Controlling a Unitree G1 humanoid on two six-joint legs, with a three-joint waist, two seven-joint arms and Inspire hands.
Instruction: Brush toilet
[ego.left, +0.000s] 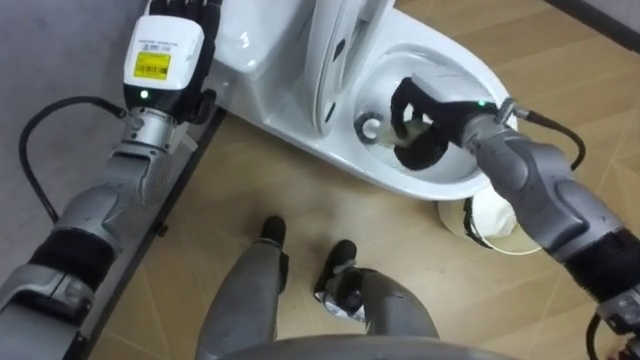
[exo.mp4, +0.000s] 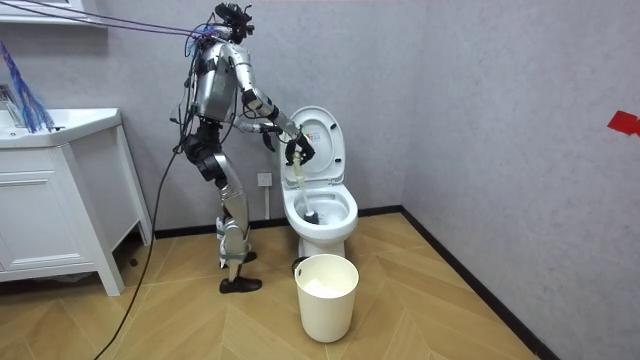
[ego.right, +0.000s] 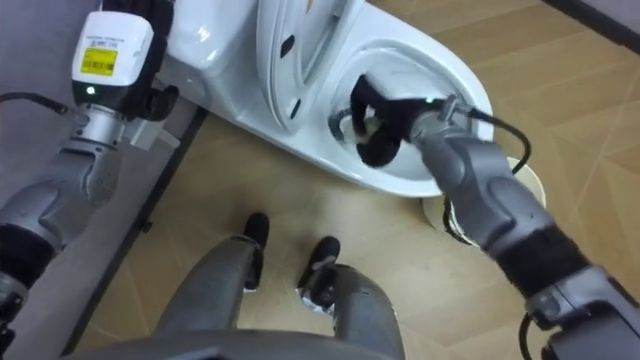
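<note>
One toilet (exo.mp4: 322, 236), one brush (exo.mp4: 297, 177), one white bin (exo.mp4: 325, 300), one cabinet (exo.mp4: 50, 222).

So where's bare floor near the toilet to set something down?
Bare floor: between cabinet and the robot's feet, and from the bin to the side wall. Crowded: bin before the toilet; right hand with brush over its bowl.

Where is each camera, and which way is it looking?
Left eye view: on the robot's head, looking down at the toilet; both arms, left hand, right hand over the bowl, and its legs show.
Right eye view: beside it, same downward look, same arms and legs.
Room view: across the room, facing the whole standing robot, toilet and white bin.
Shared: all show the toilet and the right hand holding the brush.
</note>
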